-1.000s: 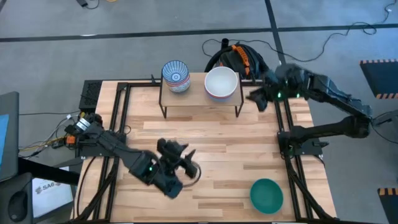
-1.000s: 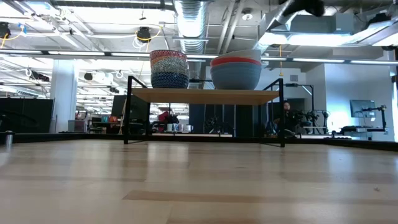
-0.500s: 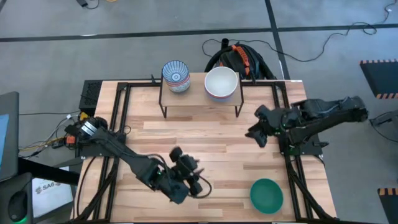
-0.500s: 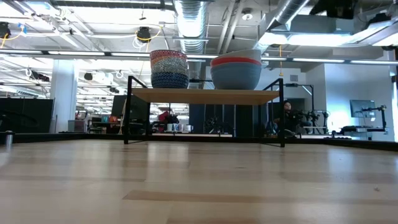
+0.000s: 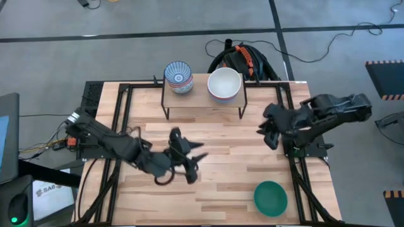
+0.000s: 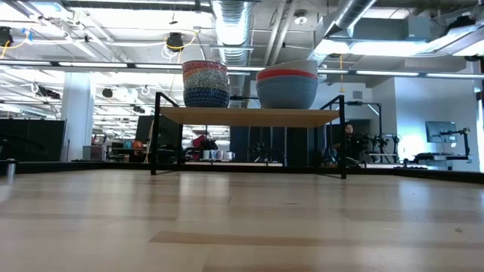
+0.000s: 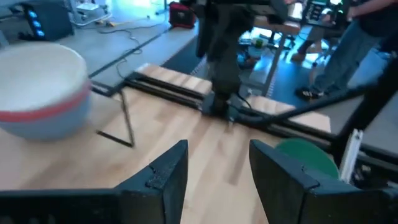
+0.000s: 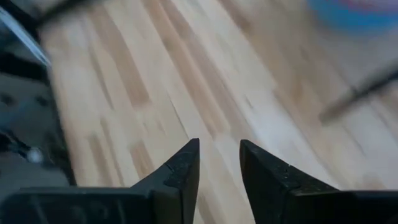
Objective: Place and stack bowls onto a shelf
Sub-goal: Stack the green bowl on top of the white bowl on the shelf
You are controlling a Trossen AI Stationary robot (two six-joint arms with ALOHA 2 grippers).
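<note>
Teal green bowl (image 5: 271,196) lay well apart from right gripper (image 5: 267,131), jaws parted, empty. Left gripper (image 5: 190,161) released, empty. Best straddle rim squarely, clench, lift level toward shelf (image 5: 202,98).

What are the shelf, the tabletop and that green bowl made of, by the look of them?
Shelf: pale wooden board, matte, on thin black legs that look like metal rod. Tabletop: light wooden planks, with visible seams and grain. Green bowl: smooth, evenly coloured; glazed ceramic or plastic, the look leaves it open.
</note>
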